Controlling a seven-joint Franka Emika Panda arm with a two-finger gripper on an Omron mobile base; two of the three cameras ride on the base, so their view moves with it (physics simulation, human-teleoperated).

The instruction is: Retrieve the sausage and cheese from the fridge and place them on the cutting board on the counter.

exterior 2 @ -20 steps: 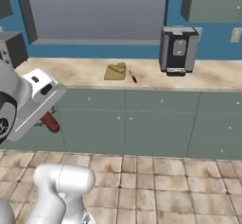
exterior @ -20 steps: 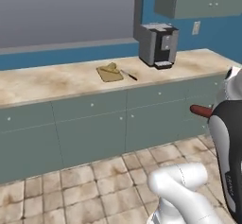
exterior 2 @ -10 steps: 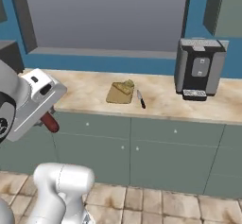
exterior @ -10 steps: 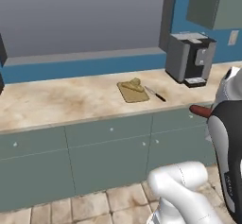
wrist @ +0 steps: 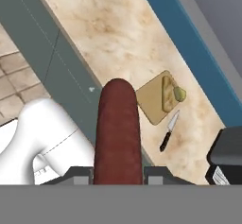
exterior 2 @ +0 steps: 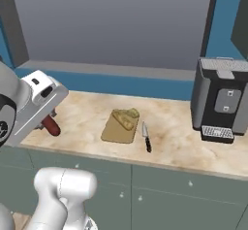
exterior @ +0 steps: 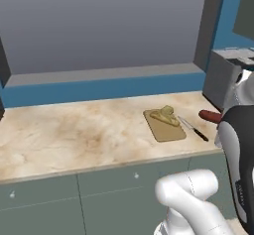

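Note:
My gripper [wrist: 118, 173] is shut on the sausage [wrist: 118, 133], a dark red-brown link that sticks out past the fingertips. In the right base view the gripper [exterior 2: 48, 118] holds the sausage [exterior 2: 51, 125] above the counter's [exterior 2: 82, 117] front left edge, well left of the cutting board [exterior 2: 116, 131]. The sausage's tip [exterior: 210, 116] pokes out from behind the arm, right of the tan cutting board [exterior: 166, 128]. A small yellow lump, the cheese [wrist: 179, 94], lies at the board's [wrist: 150, 104] end beside a pale elongated item [wrist: 166, 93]. The fridge is out of view.
A dark-handled knife [exterior 2: 147, 139] lies on the counter just right of the board. A grey coffee machine [exterior 2: 222, 103] stands at the far right. A blue ledge and grey wall run behind the counter, with grey-green cabinet fronts [exterior: 99, 189] below.
The base has driven toward the counter, so the board, knife and coffee machine now look nearer and larger. The sausage stays gripped the same way.

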